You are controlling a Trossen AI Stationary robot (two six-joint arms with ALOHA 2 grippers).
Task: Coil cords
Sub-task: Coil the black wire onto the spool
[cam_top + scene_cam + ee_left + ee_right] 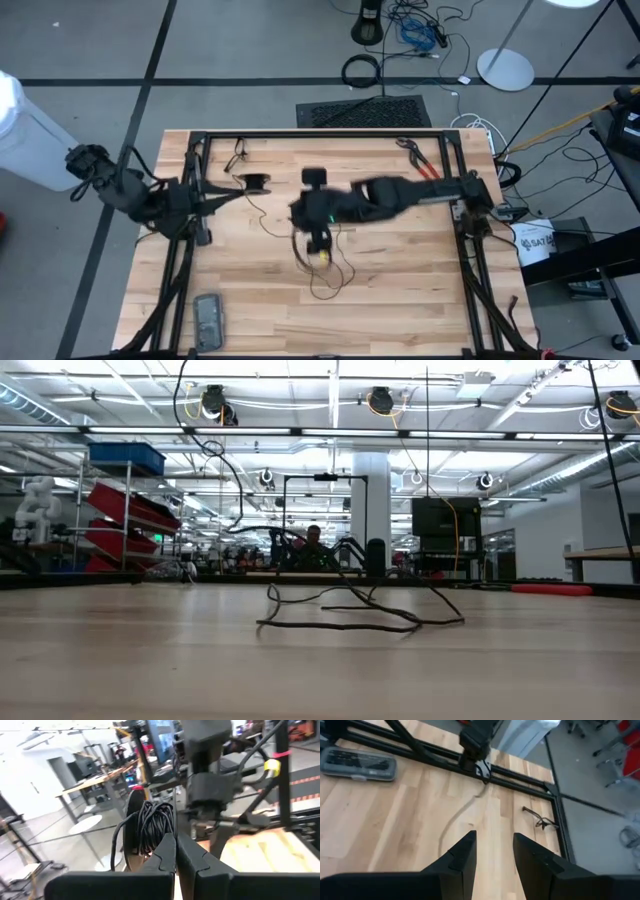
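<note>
The thin black cord is partly wound into a small coil (258, 182) (150, 827) at the tips of my left gripper (238, 190) (175, 842), which is shut and points level toward the table's right. The rest of the cord trails from the coil and lies in loose loops on the table's middle (322, 282) (350, 615). Above those loops my right gripper (320, 250) (494, 837) is open and slants down, with only bare table between its fingers. My left gripper holds the cord's coiled part (159, 831) pinched between its shut fingertips, coming level from the table's left. The coil stands just beyond the tips, lifted clear of the table. A slack strand (451, 822) runs down from it onto the wood.
Red-handled pliers (425, 165) lie at the far right. A grey case (208, 320) (357, 762) sits near the front left. A short piece of black wire (237, 155) (540, 820) lies far left. A black frame (320, 133) rims the table. A person (313, 545) stands beyond.
</note>
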